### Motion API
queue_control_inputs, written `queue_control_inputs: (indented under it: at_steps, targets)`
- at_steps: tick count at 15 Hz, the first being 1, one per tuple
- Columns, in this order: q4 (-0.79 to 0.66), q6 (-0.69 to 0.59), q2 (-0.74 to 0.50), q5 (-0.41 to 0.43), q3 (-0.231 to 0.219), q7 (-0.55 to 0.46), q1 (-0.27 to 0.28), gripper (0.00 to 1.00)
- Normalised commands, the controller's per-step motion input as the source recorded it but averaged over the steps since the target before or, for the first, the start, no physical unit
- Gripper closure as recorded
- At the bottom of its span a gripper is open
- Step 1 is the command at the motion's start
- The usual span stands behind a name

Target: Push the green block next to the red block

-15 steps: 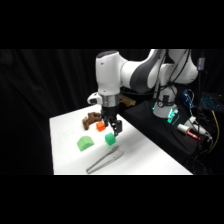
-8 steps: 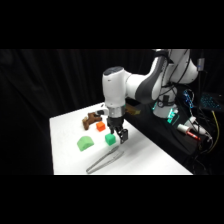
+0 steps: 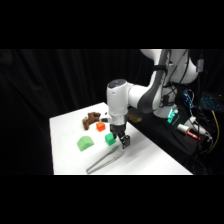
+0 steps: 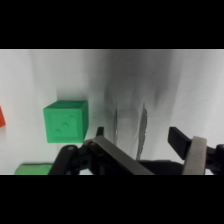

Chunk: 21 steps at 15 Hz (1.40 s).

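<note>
Your gripper [image 3: 121,141] has come down just beside the green block [image 3: 110,139], fingers spread, holding nothing. The red block [image 3: 100,127] is sitting near; the push is about to begin.

bare table [image 3: 150,155] right of green block [image 3: 110,140], tongs [image 3: 104,161] in front, red block [image 3: 100,127] just behind

No text, label, brand, number or sign can be read in either view. The green block [image 4: 65,121] beside the gripper [image 4: 145,150] bears a few raised round dots on its near face.
</note>
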Motion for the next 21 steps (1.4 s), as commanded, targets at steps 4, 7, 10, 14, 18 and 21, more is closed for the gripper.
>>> queue_control_inputs:
  at_steps: [4,7,10,14,18,21]
  targets:
    - [-0.03,0.28,0.12,0.088,-0.011,0.03,0.015,0.0]
    - [-0.03,0.29,0.06,-0.026,-0.098,0.09,0.078,0.0]
    - [-0.06,0.26,0.0,-0.111,-0.17,0.13,0.119,0.0]
    - [-0.09,0.23,-0.02,-0.135,-0.198,0.14,0.086,0.0]
    - [-0.12,0.22,-0.03,-0.138,-0.187,0.13,0.026,0.0]
    - [-0.13,0.2,-0.02,-0.185,-0.198,0.14,0.021,0.0]
